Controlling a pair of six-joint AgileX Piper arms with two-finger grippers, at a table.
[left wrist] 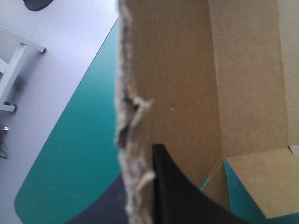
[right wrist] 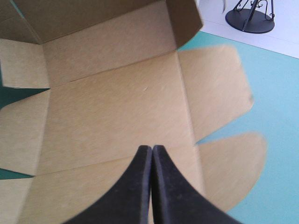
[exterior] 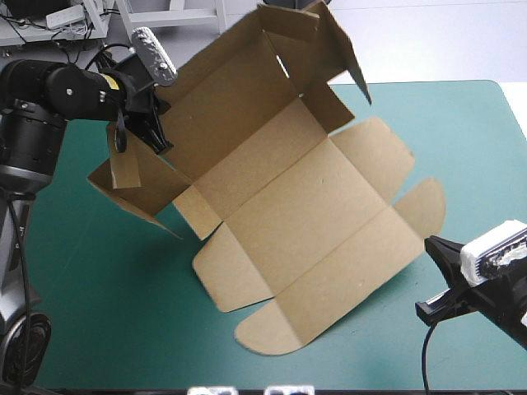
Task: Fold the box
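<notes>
The box (exterior: 313, 197) lies open on the teal-green cover (exterior: 461, 132), about in the middle of the table. Its near half is flat: a wide panel with rounded flaps at the near edge and at the right side. Its far half is raised, and the walls and flaps there stand up and lean toward the table's far left.

The left gripper (exterior: 156, 132) is at the left end of this raised part and is clenched on the board. In the left wrist view one black finger (left wrist: 177, 186) presses on the inner face of the box (left wrist: 187, 93), close to its rough cut edge, and the other finger is mostly hidden behind the sheet.

The right gripper (exterior: 432, 247) is near the table's near right corner, just beside the right edge of the flat panel. Its fingers are pressed together into one point (right wrist: 152, 148) and hold nothing. In its own view the tip points over the flat panel of the box (right wrist: 117, 107)
</notes>
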